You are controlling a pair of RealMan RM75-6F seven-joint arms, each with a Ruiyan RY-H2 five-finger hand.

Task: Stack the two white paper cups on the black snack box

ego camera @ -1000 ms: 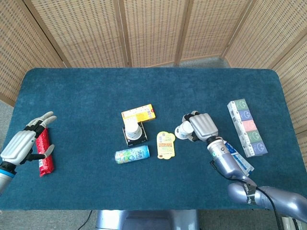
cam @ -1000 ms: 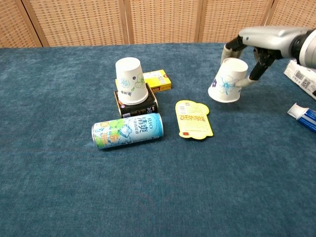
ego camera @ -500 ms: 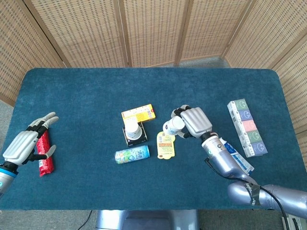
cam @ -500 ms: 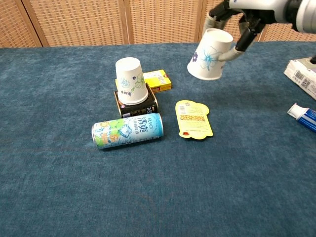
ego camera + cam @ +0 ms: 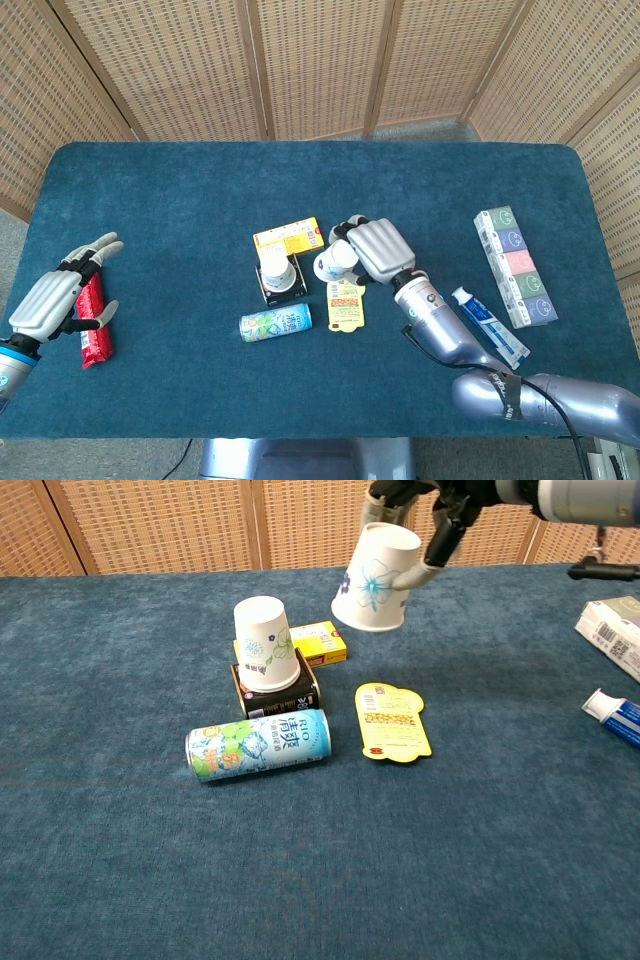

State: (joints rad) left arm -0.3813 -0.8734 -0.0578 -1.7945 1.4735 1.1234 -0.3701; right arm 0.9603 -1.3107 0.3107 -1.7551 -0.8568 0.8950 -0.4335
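Observation:
One white paper cup stands upside down on the black snack box near the table's middle. My right hand grips the second white cup, mouth down and tilted, in the air just right of the first cup and higher than it. My left hand hovers open at the table's left edge with its fingers spread, over a red snack packet. It holds nothing.
A green drink can lies on its side in front of the black box. A yellow box sits behind it, a yellow tag to its right. A toothpaste tube and a long multi-coloured pack lie at the right.
My right hand has carried the second cup up and to the left, from beside the yellow tag to a spot close above and right of the cup on the box. The left hand barely moved.

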